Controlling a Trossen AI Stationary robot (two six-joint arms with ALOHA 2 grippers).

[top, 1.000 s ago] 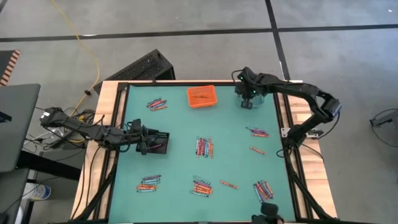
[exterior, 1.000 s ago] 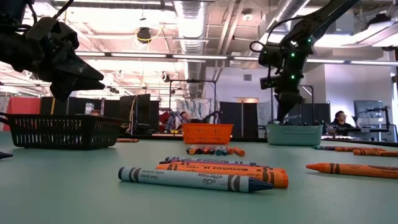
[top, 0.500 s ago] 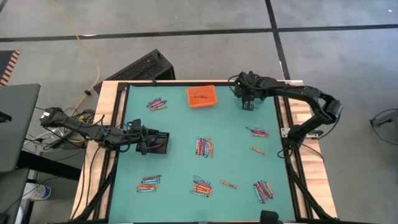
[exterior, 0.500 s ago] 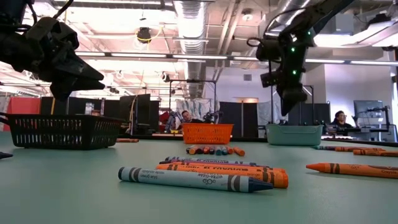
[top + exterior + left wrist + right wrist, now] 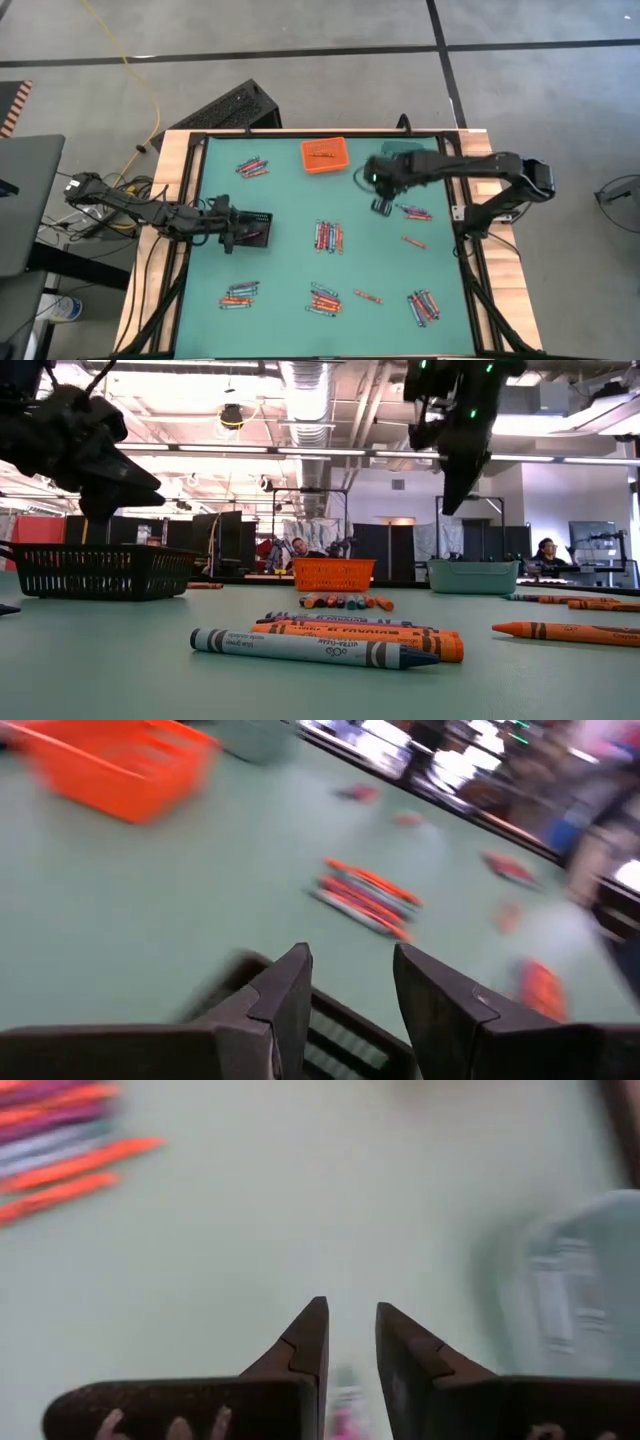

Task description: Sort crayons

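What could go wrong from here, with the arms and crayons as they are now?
The right gripper, fingers open and empty, hangs close to a small crayon cluster; coming down on it could scatter the cluster. The left gripper, also open, hovers over the black bin and could bump its rim.

Left claw (image 5: pixel 350 990) parted over black bin (image 5: pixel 340 1035) — orange bin (image 5: pixel 125 765), crayons (image 5: pixel 365 895) beyond

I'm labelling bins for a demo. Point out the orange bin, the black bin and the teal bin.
orange bin (image 5: pixel 325 156): high view, its floor.
black bin (image 5: pixel 100 570): low view, its front wall.
teal bin (image 5: pixel 473 577): low view, its front wall.
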